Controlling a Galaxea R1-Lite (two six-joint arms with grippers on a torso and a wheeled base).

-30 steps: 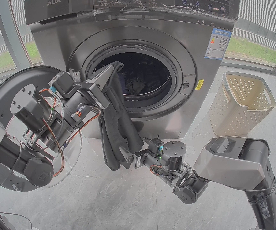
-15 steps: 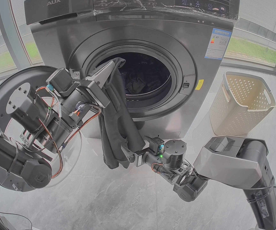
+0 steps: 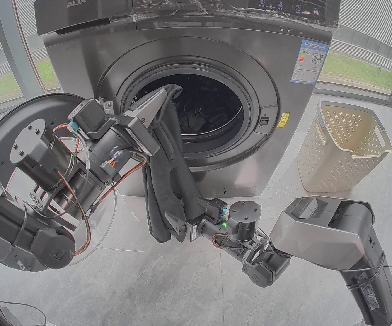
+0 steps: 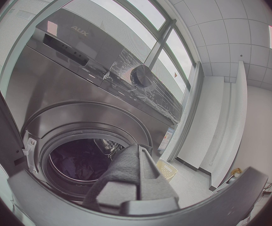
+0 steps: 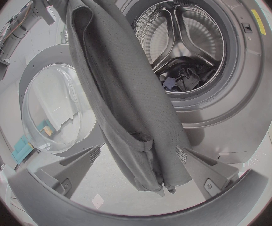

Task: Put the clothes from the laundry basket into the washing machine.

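- The left claw (image 3: 158, 98) is clamped on the top edge of a dark grey garment (image 3: 166, 177), at about 10 o'clock on the rim of the drum opening (image 3: 205, 109). The cloth hangs down past the rim toward the floor (image 3: 159, 286).
- The right claw (image 3: 175, 225) sits low, at 6 o'clock from the left one. Its fingers are spread wide, and the garment's lower end hangs between them.
- The floor is grey marbled tile. Windows (image 3: 5, 82) behind the machine look onto grass, and the left wrist view shows white walls and a tiled ceiling.
- The washing machine (image 3: 268, 59) is steel grey, and its round door (image 3: 5, 127) is swung open to 9 o'clock, behind the left arm.
- A cream laundry basket (image 3: 341, 146) stands on the floor at 3 o'clock from the machine, well apart from both arms.
- From the head view the hanging garment covers the 9 o'clock part of the opening.
- The right wrist view looks into the ribbed drum, where dark clothes (image 5: 186, 76) lie at the bottom. The left wrist view shows the film-wrapped control dial (image 4: 143, 75).
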